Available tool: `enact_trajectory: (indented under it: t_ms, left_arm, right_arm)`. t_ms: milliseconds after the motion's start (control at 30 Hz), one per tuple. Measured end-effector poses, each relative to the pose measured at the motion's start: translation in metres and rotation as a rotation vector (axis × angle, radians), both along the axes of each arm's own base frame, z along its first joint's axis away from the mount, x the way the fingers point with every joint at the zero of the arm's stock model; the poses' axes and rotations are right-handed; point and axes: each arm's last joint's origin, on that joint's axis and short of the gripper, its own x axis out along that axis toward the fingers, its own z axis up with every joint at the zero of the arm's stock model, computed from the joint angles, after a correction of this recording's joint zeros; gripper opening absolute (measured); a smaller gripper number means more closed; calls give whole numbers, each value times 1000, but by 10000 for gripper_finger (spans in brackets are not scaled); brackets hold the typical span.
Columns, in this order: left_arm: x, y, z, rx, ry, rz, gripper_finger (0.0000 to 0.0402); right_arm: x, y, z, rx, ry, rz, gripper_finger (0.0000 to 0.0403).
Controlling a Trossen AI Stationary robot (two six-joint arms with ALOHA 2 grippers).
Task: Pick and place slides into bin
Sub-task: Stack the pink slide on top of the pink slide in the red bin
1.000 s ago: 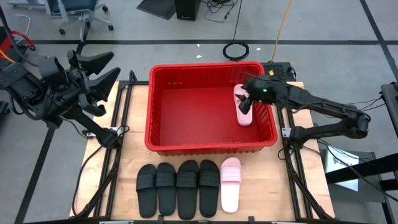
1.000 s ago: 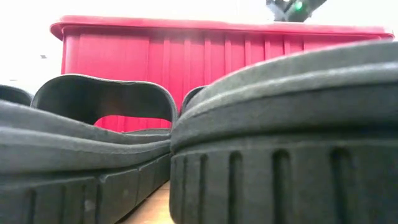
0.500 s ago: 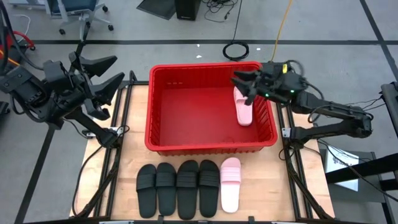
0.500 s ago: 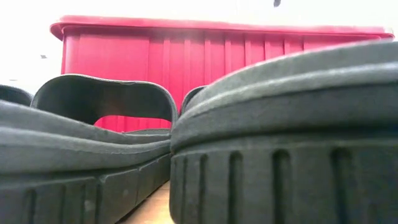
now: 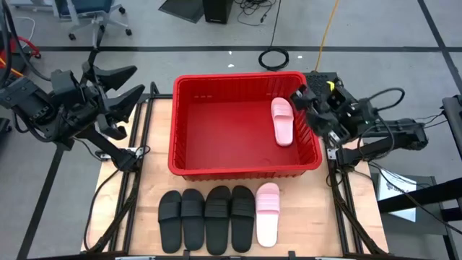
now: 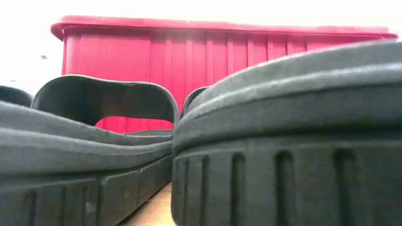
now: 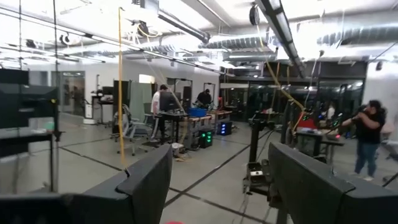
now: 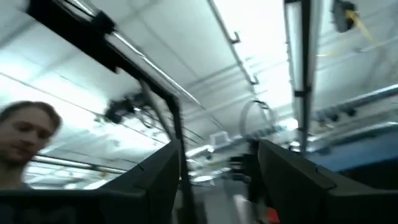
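The red bin (image 5: pixel 238 170) stands at the table's far middle. One pale pink slide (image 5: pixel 282 120) lies sole down on the bin's floor by its right wall. Several black slides (image 5: pixel 206 219) and a second pink slide (image 5: pixel 267 213) lie in a row, sole down, on the table near its front edge. My right gripper (image 5: pixel 307 108) is open and empty, just beyond the bin's right rim, tipped up so that its wrist view (image 8: pixel 217 174) looks at the ceiling. My left gripper (image 5: pixel 119 83) is open and empty, raised off the table's far left corner.
In the low view, the black slides (image 6: pixel 289 125) fill the foreground and the bin's front wall (image 6: pixel 220 50) rises behind them. Bare wood shows left and right of the bin. People stand in the room beyond the table (image 7: pixel 370 134).
My right gripper has let go of the pink slide inside the bin, risen, and drawn back toward the table's right edge, tipping upward. The slide now lies flat on the bin's floor by the right wall. My left gripper has shifted only slightly.
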Motion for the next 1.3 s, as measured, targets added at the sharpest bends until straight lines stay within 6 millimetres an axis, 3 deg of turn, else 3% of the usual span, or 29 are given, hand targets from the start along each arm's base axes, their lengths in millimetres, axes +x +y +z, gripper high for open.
enact_trajectory:
  t_ms: [367,633,733,967,1300]
  left_arm:
    - [0,0,0,-96,-59,-43,273]
    - [3,-3,-5,-123,-35,-63,273]
    - [4,-4,-7,-142,-29,-72,273]
    - [6,-5,-11,-149,-11,-80,273]
    - [6,-5,-11,-147,-8,-79,273]
  right_arm:
    - [-2,84,5,-133,89,238,205]
    - [11,126,-1,-208,594,167,205]
    - [16,141,-19,-242,813,164,205]
    - [16,170,-82,-325,1330,189,205]
    - [20,190,-159,-617,1811,26,205]
